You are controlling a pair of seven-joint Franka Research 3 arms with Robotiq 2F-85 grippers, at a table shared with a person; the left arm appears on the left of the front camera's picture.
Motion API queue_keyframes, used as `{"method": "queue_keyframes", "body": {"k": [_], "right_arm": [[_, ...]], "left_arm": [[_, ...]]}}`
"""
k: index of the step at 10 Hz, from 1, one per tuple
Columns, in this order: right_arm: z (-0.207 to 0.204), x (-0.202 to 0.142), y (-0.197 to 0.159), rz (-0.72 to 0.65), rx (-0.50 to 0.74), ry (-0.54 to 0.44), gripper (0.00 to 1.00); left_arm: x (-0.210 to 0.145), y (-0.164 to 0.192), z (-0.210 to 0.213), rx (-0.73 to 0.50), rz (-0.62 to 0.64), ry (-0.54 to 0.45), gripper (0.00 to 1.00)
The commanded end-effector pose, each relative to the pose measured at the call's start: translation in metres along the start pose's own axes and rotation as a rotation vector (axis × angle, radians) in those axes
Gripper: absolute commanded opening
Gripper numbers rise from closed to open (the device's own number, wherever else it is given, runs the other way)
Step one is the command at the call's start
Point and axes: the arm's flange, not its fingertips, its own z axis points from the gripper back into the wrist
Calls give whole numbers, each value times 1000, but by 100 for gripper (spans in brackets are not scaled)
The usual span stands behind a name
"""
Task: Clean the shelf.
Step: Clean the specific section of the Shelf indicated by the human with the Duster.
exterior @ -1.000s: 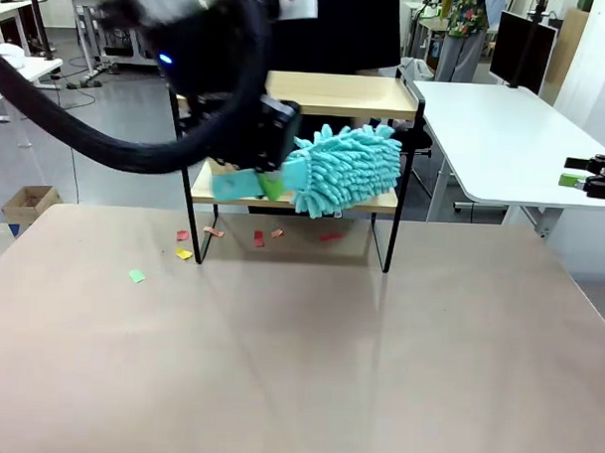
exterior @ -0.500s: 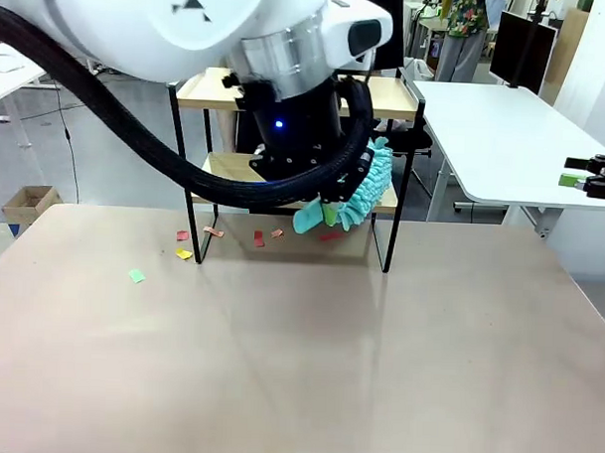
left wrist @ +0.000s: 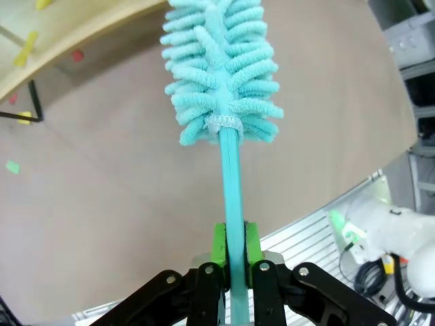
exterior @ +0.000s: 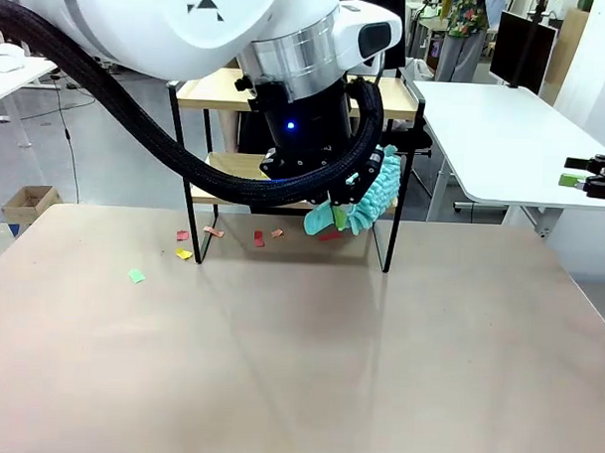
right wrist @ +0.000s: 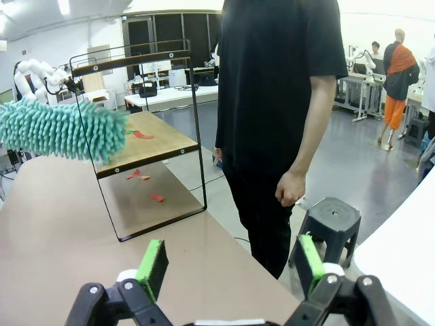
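The shelf (exterior: pixel 214 88) stands at the table's far edge, and my left arm covers much of its middle. My left gripper (exterior: pixel 335 216) is shut on the handle of a teal fluffy duster (exterior: pixel 371 192), whose head hangs at the right end of the lower board. Looking down the left wrist, the green pads (left wrist: pixel 219 246) clamp the handle and the duster head (left wrist: pixel 221 71) sits over the table beside the shelf board (left wrist: pixel 75 30). My right gripper (right wrist: pixel 231 266) is open and holds nothing. It rests far right (exterior: pixel 594 177). Red scraps (right wrist: pixel 139 134) lie on the lower board (right wrist: pixel 146 151).
Coloured paper scraps lie on the table by the shelf's legs: green (exterior: pixel 137 275), yellow (exterior: pixel 183 253), red (exterior: pixel 259 239). A person in black (right wrist: pixel 279 102) stands behind the shelf beside a dark stool (right wrist: pixel 333 216). A white side table (exterior: pixel 495 134) is at the right.
My left arm has swung right along the lower board, carrying the duster from the middle to the right end. The duster head has turned end-on. The right gripper has stayed still.
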Motion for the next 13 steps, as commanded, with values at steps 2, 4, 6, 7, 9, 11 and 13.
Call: {"method": "queue_keyframes", "body": {"k": [2, 4, 6, 7, 9, 11, 13], "right_arm": [[-2, 3, 1, 6, 2, -2, 100], [-2, 3, 1, 6, 2, -2, 100], [-2, 3, 1, 6, 2, -2, 100], [-2, 3, 1, 6, 2, -2, 100], [-2, 3, 1, 6, 2, -2, 100], [-2, 3, 1, 6, 2, -2, 100], [-2, 3, 1, 6, 2, -2, 100]], "left_arm": [[18, -28, -13, 48, 83, -136, 13], [31, -43, -39, 80, 139, -194, 13], [47, -55, -61, 138, 191, -227, 13], [53, -62, -71, 135, 211, -253, 13], [65, -72, -90, 156, 238, -279, 13], [72, -72, -109, 148, 258, -248, 13], [74, -71, -122, 174, 265, -229, 13]]}}
